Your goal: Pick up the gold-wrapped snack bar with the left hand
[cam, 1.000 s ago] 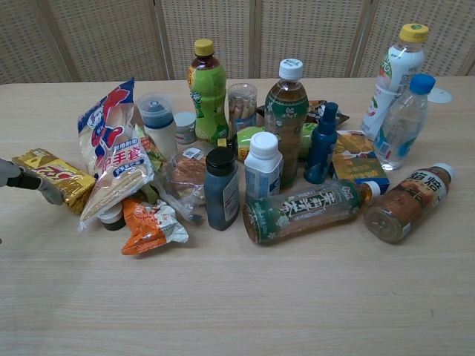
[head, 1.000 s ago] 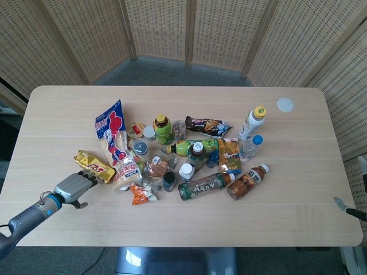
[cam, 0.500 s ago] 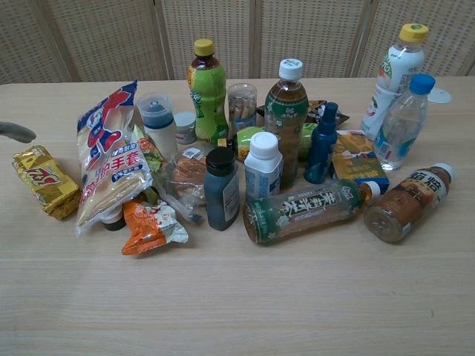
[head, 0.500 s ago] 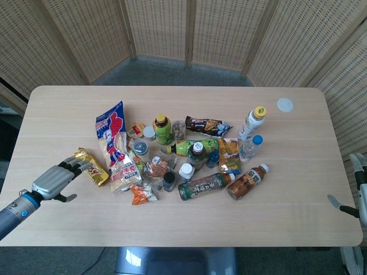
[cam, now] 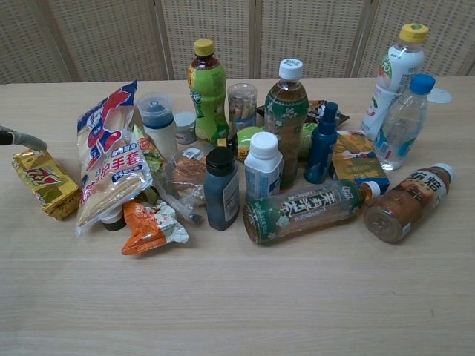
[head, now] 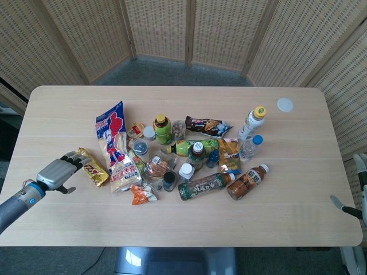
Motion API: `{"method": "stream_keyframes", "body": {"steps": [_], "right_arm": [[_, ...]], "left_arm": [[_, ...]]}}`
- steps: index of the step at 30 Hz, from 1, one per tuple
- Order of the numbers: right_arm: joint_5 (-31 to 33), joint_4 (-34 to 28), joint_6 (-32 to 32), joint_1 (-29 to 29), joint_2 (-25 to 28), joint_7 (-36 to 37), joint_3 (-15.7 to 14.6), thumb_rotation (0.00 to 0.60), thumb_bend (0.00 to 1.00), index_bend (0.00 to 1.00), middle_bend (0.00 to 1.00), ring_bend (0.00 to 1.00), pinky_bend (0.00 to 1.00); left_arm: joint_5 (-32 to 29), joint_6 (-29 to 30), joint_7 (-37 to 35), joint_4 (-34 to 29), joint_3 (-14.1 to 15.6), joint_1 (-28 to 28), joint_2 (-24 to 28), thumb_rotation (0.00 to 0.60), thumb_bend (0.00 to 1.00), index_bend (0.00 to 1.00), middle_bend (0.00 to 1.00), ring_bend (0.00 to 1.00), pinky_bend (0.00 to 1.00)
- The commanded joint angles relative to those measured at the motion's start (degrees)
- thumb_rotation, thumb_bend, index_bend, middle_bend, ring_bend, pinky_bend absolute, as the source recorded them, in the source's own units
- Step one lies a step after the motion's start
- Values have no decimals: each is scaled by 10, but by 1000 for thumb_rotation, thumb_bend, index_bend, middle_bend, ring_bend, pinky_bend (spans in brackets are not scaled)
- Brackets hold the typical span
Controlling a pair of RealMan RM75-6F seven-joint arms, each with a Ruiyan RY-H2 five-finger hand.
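Observation:
The gold-wrapped snack bar (head: 94,168) lies flat on the table at the left edge of the snack pile; the chest view shows it as the gold-wrapped snack bar (cam: 43,182) with red print. My left hand (head: 56,172) hovers just left of it, holding nothing, with its fingers (head: 73,158) spread and reaching to the bar's far-left end. In the chest view only one finger (cam: 21,138) shows, just above that end. Whether it touches the wrapper is unclear. Only a sliver of my right hand (head: 346,207) shows, off the table's right edge.
A tall blue-and-white bag of gloves lies right beside the bar. Beyond it crowd an orange packet (head: 141,195), a green bottle (head: 163,129), a lying tea bottle (head: 205,185) and several other bottles and jars. A white lid (head: 285,105) sits far right.
My left hand drew back from on top of the bar, then came forward again to the bar's left end. The bar shifted slightly and now lies uncovered.

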Motion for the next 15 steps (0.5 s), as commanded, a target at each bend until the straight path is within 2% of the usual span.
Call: {"method": "stream_keyframes", "body": {"steps": [1,15], "right_arm": [[1,-1,0,0,1,-1,0,485,25,0,0,0,0],[7,-4,4,-5,6,-2,2,487,25,0,0,0,0]], "left_arm": [[-3,-15,5,19,-3,-11,-20,600,331,0,0,0,0],[-18,-55,4,94,-8,-37,-96,600,332,0,0,0,0]]}}
